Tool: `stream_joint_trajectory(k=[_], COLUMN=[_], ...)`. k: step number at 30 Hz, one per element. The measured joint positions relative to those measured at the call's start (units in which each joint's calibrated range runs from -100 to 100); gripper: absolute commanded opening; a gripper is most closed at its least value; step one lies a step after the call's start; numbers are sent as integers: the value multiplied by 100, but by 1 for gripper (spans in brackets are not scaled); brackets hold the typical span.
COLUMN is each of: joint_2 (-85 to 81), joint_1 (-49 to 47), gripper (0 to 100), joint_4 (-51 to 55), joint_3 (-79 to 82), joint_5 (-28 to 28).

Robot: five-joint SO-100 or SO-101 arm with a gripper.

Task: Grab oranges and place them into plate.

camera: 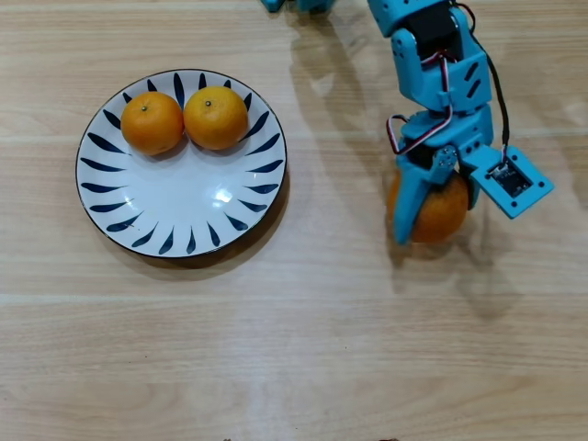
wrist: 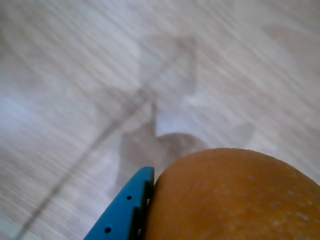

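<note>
Two oranges are already sitting in the plate (camera: pixel 138 220), so you are most of the way through. One orange (camera: pixel 152 122) is lying at the upper left of the plate in the overhead view, and the other orange (camera: pixel 216 118) is lying right next to it, touching it. Both are resting near the top rim, and the lower part of the plate is showing bare white.

The third orange (camera: pixel 439 213) is the one you are working on now. It is held well apart from the plate, off to the right in the overhead view. Your jaws (camera: pixel 432 197) are pinching this orange, one blue finger on each side. In the wrist view the blue finger (wrist: pixel 127 210) is pressing against the orange's skin (wrist: pixel 230 200), with the wooden surface (wrist: pixel 75 75) blurry behind it.

The orange is lifted off the surface (camera: pixel 303 349).

What is left for you, I think, is carrying this last orange left across to the plate and letting it go in the bare part.
</note>
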Motion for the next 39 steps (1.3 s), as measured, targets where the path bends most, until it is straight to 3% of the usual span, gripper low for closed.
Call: stream_joint_trajectory(k=[13,21,30,33,39], joint_2=[-1896,-2353,-2328,-2099,-2074], joint_1=[1849,3419,4061,4027,3926], gripper=[36,36,39,49,50], joint_4=[1275,1817,1473,1102,646], joint_3=[0,186,1239,1709,2072], joint_5=[1805,2447,2556,2285,2034])
